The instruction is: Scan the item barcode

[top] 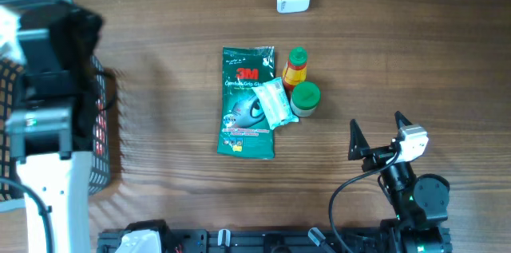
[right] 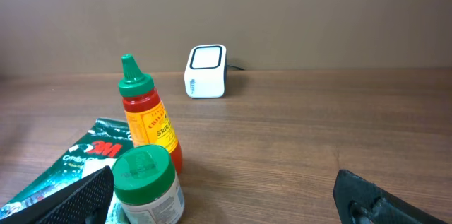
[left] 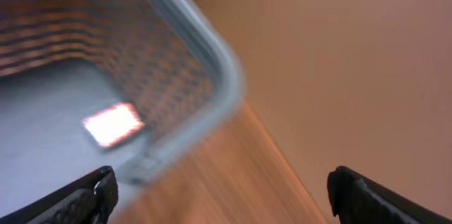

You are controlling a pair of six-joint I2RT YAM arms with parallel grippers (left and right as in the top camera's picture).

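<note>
Left gripper (left: 222, 185) and right gripper (right: 224, 189) are spread wide, empty — the sauce bottle (right: 148, 121), likely light and rigid, is best pinched mid-body.

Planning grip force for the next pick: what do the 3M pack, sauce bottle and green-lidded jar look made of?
3M pack: thin glossy plastic film, judging by its crinkles and sheen. Sauce bottle: probably plastic, red contents seemingly showing through; green nozzle cap. Jar: pale body, plastic or glass unclear; moulded green plastic-looking lid.
</note>
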